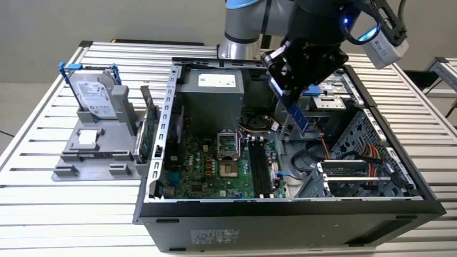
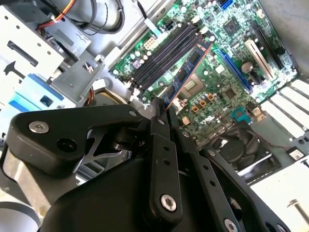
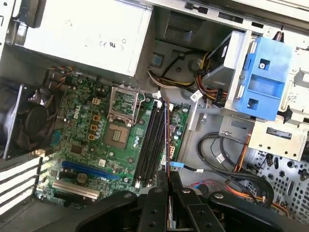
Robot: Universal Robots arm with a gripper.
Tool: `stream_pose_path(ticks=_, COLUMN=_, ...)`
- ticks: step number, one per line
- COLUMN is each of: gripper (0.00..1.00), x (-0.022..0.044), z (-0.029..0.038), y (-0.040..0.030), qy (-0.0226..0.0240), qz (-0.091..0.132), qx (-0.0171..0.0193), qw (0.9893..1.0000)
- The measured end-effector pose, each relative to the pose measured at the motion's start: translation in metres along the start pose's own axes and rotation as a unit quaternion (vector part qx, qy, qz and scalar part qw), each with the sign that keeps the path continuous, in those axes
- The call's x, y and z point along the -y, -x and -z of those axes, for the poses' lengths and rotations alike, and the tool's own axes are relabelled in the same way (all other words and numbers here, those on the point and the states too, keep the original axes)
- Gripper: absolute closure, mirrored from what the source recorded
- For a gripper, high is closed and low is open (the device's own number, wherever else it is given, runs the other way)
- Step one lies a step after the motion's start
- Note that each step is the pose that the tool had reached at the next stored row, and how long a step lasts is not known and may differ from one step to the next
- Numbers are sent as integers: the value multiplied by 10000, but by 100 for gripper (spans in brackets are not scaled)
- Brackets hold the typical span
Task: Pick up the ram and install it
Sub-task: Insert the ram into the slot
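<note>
I am clenching my jaws around the middle of the ram (image 2: 189,71), and it is sticking out on both sides of them, long axis slanting above the motherboard (image 2: 227,72) below. In the first wrist view the ram (image 3: 167,137) is showing edge-on as a thin line, running lengthwise alongside the black memory slots (image 3: 149,140) and hanging above them, not seated. In the exterior view the bluish stick (image 1: 297,115) is slanting down toward the exterior view's right, inside the open computer case (image 1: 286,206). Beyond the slots the processor socket (image 3: 123,104) and the grey power supply (image 3: 87,29) are lying. Farther off, outside the case, a silver hard drive (image 1: 96,93) is standing in a grey stand (image 1: 93,152) on the slatted worktop (image 1: 43,214).
</note>
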State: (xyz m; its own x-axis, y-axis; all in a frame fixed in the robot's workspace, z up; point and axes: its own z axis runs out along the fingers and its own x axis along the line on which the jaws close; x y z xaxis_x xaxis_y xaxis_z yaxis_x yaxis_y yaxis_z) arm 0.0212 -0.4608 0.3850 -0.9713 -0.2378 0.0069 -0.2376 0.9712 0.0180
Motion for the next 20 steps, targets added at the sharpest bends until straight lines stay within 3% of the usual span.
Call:
stream_pose_path(ticks=10, gripper=100, x=1, z=-1, y=4, qy=3, qz=-481, qx=9, qw=9988)
stream_pose_path(ticks=20, gripper=100, x=3, z=-3, y=11, qy=6, qz=-933, qx=17, qw=9956)
